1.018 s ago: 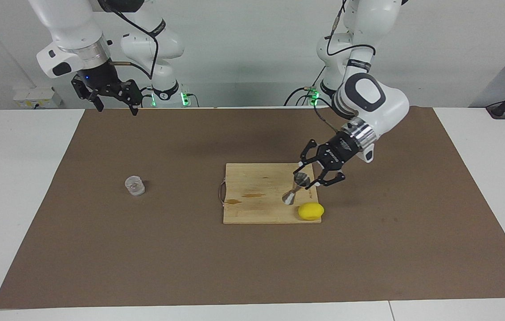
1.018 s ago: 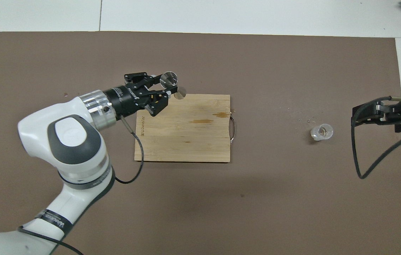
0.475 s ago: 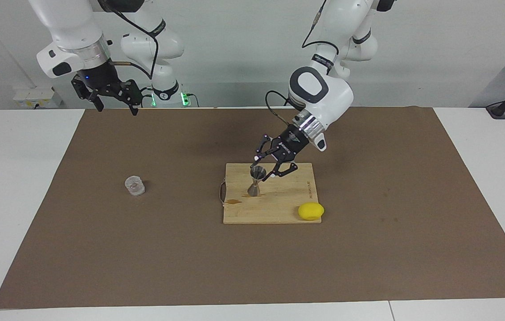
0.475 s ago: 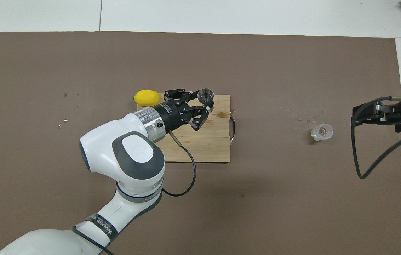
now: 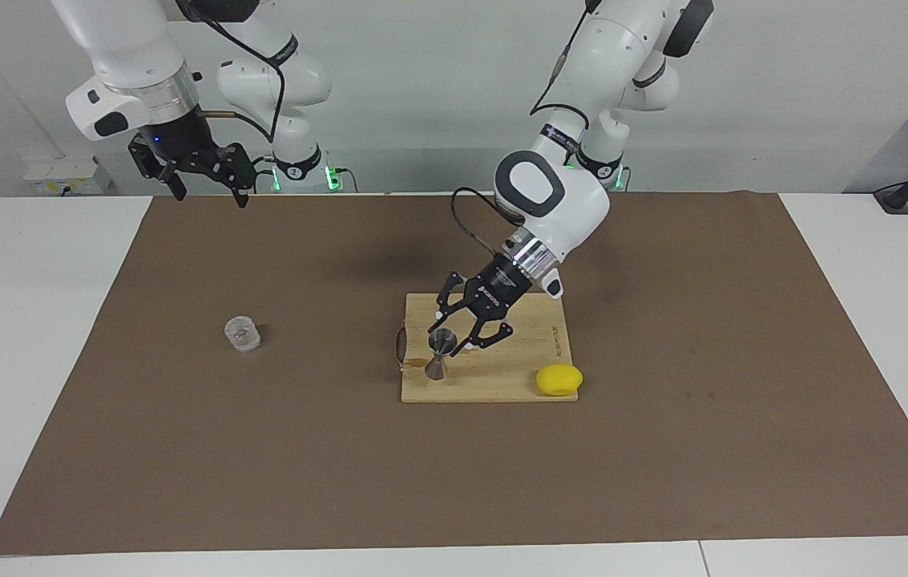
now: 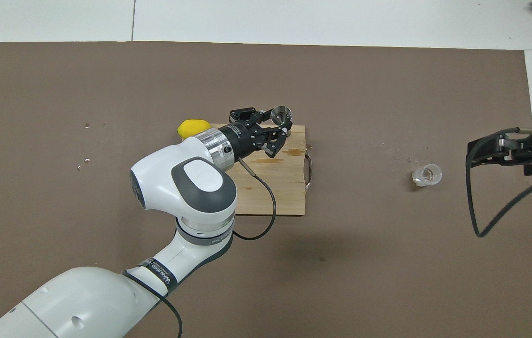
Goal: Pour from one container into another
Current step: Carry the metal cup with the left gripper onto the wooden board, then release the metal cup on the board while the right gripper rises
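Observation:
The steel jigger [image 5: 438, 353] [image 6: 281, 114] stands upright in my left gripper [image 5: 447, 343] [image 6: 278, 125], which is shut on its waist. It is well above the wooden board [image 5: 502, 377] [image 6: 270, 188], at the handle end; its base does not touch the board. The small clear glass cup [image 5: 243, 334] [image 6: 427, 174] stands alone on the brown mat toward the right arm's end of the table. My right gripper [image 5: 201, 178] [image 6: 487, 152] hangs open and holds nothing, high over the mat's edge near its own base, where the arm waits.
A yellow lemon [image 5: 558, 379] [image 6: 193, 127] rests at the board's corner toward the left arm's end. The board's metal handle [image 5: 398, 346] [image 6: 309, 171] points toward the cup. A brown mat [image 5: 454, 481] covers the white table.
My left gripper has carried the jigger across the board, from beside the lemon to the handle end. The right arm and the cup have stayed still.

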Robot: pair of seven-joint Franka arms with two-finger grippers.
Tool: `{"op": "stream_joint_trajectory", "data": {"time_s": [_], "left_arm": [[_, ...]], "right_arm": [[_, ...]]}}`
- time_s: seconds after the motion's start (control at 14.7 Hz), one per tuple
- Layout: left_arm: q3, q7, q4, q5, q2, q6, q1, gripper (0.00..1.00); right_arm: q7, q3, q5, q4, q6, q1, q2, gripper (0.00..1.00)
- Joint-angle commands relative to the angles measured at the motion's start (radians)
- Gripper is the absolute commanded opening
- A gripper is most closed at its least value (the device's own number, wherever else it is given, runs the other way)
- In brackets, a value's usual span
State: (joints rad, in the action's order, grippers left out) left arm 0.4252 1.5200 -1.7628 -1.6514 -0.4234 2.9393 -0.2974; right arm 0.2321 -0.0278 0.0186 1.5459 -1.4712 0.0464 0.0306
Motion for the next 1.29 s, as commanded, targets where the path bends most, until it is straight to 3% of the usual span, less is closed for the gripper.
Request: {"op": "stream_joint_trajectory", "data": {"time_s": [0.0, 0.61, 1.22], "left_arm": [[-0.013, 0.000, 0.002, 0.015, -0.003, 0.027, -0.023, 0.00], [-0.011, 0.003, -0.116, 0.039, 0.064, 0.029, -0.040, 0.00], [-0.013, 0.002, -0.133, 0.041, 0.069, 0.038, -0.045, 0.00]], "right_arm": [[-0.014, 0.005, -0.019, 0.008, 0.014, 0.000, 0.014, 0.99], [-0.014, 0.005, -0.019, 0.008, 0.014, 0.000, 0.014, 0.99], [-0.017, 0.005, -0.019, 0.008, 0.017, 0.000, 0.014, 0.99]]}}
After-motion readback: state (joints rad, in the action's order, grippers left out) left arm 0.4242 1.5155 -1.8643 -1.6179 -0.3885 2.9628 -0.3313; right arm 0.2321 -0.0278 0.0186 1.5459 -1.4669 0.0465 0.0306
